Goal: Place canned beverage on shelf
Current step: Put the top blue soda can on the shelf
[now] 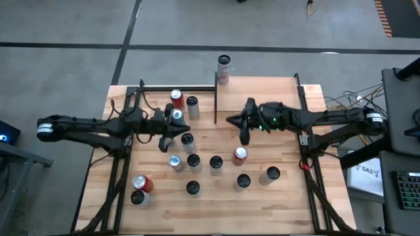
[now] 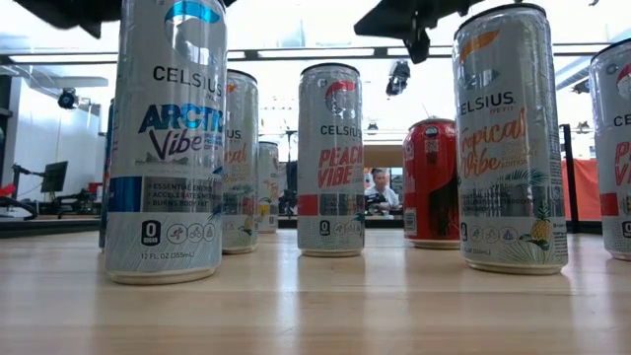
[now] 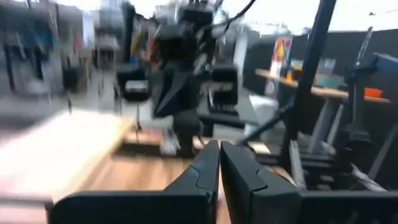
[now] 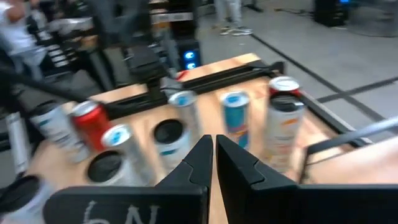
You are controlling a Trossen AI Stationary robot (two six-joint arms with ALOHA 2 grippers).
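Several slim beverage cans stand upright on the plank table, among them a red can (image 1: 240, 155) and a silver can (image 1: 216, 164). One more can (image 1: 224, 68) stands at the far edge, by the far left corner of the light-wood shelf (image 1: 262, 92) with its thin black posts. My left gripper (image 1: 188, 128) (image 3: 219, 155) hovers shut over the cans at the left and points toward the table's right. My right gripper (image 1: 229, 120) (image 4: 214, 146) hovers shut near the table's middle, beside the shelf's near left post, and points left. Neither holds anything.
A black rail (image 1: 177, 86) runs along the far left edge. Two cans (image 1: 177, 98) stand just behind my left gripper. In the low view, tall cans (image 2: 330, 158) fill the foreground. Bare planks lie along the near edge (image 1: 216, 210).
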